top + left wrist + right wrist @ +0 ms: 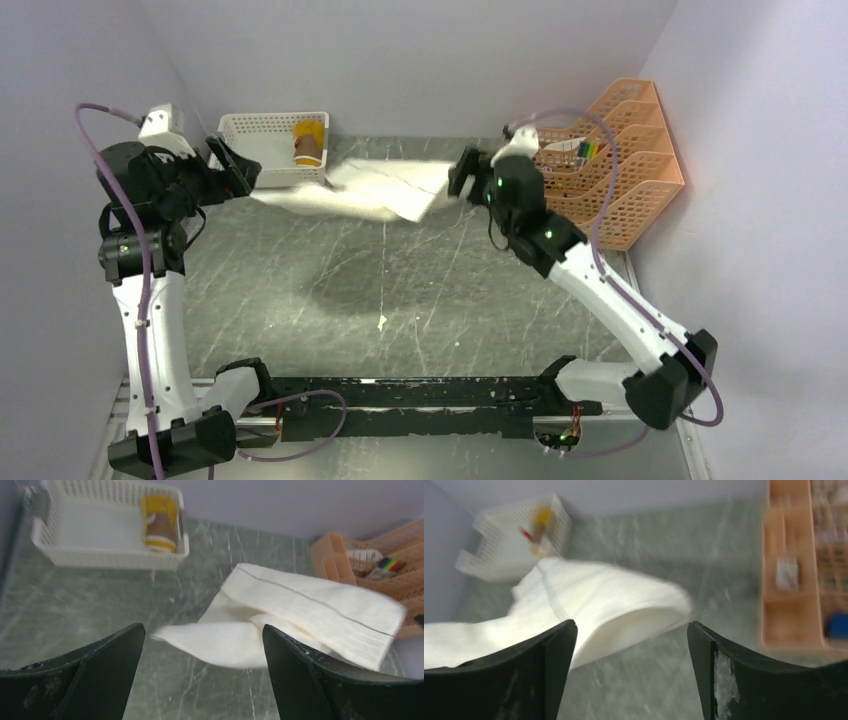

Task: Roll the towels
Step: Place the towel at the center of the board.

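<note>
Left gripper [201,626] spread wide, empty; right gripper [631,623] parted too, gripping nothing. Between them, upper centre, cream towel [375,190] unrolled, rumpled, blurred. Farther back, upper left, white basket [262,125] holds rolled yellow-and-brown towel [309,143] at its right end. Upper right, orange rack [640,150] holds small coloured items.
</note>
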Controlling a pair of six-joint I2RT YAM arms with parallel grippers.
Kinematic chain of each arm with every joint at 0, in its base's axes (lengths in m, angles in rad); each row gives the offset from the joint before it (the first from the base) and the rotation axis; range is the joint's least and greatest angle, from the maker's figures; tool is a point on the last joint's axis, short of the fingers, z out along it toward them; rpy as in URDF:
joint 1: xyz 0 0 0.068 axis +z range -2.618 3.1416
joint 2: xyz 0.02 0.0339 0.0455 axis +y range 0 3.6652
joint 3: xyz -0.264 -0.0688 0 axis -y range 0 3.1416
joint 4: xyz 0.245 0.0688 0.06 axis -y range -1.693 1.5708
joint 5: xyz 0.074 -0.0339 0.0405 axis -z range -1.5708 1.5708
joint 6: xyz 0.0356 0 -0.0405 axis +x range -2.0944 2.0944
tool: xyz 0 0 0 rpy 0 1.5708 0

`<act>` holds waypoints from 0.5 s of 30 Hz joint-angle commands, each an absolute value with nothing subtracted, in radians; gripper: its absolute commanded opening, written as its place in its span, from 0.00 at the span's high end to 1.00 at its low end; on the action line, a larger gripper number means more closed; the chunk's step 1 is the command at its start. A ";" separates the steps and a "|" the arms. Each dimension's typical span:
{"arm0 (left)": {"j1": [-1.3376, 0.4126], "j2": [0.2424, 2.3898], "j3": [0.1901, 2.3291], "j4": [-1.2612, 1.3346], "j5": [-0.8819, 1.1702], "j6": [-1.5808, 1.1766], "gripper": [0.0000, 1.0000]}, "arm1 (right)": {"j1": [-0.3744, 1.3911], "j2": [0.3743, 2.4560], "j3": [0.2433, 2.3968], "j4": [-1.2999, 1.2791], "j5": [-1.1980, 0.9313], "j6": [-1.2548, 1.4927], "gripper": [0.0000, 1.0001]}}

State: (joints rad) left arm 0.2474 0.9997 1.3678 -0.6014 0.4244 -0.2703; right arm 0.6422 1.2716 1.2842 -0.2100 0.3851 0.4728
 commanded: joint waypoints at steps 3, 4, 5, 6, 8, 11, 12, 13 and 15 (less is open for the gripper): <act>0.258 0.988 1.166 -0.600 0.494 -0.271 0.01 | 0.650 1.085 0.916 -0.347 0.438 0.432 0.07; 0.258 0.984 1.134 -0.598 0.498 -0.269 0.01 | 0.651 1.065 0.898 -0.330 0.420 0.406 0.07; 0.257 0.981 1.104 -0.594 0.507 -0.272 0.01 | 0.651 1.052 0.887 -0.315 0.394 0.378 0.07; 0.258 0.983 1.063 -0.587 0.522 -0.276 0.01 | 0.650 1.048 0.882 -0.298 0.361 0.350 0.07; 0.256 0.992 0.994 -0.566 0.566 -0.284 0.01 | 0.649 1.060 0.876 -0.260 0.288 0.287 0.07; 0.193 1.022 0.891 -0.526 0.542 -0.280 0.08 | 0.649 1.206 0.934 -0.327 0.254 0.216 0.08; 0.137 1.030 0.865 -0.517 0.491 -0.283 0.08 | 0.648 1.269 0.965 -0.365 0.248 0.186 0.09; 0.073 1.034 0.844 -0.505 0.432 -0.294 0.08 | 0.647 1.329 0.990 -0.394 0.238 0.156 0.09; -0.039 1.055 0.811 -0.480 0.348 -0.330 0.08 | 0.646 1.432 1.052 -0.439 0.216 0.104 0.10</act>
State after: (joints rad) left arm 0.1356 1.0340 0.8650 -0.5583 0.4679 -0.2844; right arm 0.6479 1.2610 0.9718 -0.3435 0.2817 0.2504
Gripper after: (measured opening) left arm 0.922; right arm 0.907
